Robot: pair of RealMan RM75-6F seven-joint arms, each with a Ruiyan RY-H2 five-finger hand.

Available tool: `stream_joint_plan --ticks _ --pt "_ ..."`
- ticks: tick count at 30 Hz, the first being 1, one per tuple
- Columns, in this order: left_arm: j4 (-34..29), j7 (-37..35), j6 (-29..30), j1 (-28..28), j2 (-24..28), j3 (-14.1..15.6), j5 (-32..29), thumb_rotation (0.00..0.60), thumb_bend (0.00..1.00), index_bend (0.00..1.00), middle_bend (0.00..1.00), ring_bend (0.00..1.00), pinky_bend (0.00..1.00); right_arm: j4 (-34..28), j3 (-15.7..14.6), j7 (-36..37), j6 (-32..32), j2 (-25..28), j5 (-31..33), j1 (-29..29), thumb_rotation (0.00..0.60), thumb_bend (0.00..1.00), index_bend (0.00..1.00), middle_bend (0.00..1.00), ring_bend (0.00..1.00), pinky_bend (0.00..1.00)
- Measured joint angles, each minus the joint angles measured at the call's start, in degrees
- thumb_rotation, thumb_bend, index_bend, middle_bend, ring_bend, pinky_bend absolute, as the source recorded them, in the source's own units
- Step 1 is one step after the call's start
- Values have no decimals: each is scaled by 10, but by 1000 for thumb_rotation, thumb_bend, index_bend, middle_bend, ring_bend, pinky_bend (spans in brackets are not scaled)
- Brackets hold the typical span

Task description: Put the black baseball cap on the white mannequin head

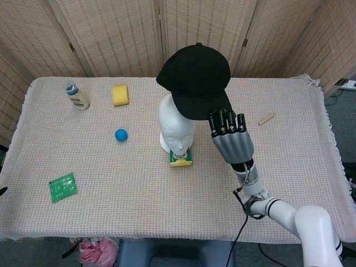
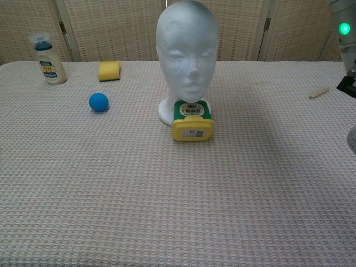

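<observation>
Right hand (image 1: 230,135) is gripping the black baseball cap (image 1: 196,80) by its brim, holding it above the white mannequin head (image 1: 174,127). Chest view is showing the mannequin bare, cap out of frame.

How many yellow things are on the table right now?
2 in view: a yellow rectangular sponge at the back left, near the small plastic bottle, and a yellow-lidded green tub right in front of the white mannequin head. The black baseball cap may hide more.
</observation>
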Motion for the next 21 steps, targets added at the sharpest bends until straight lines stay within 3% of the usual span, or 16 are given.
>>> stream_joint_plan --ticks 12,21 --pt "7 -32 3 6 8 1 8 600 128 0 0 0 123 -66 -7 -143 -38 -20 -32 14 600 653 808 678 681 881" --pt "5 -52 8 7 13 2 15 600 128 0 0 0 123 -67 -19 -205 -69 -68 -43 9 600 654 809 677 681 881"
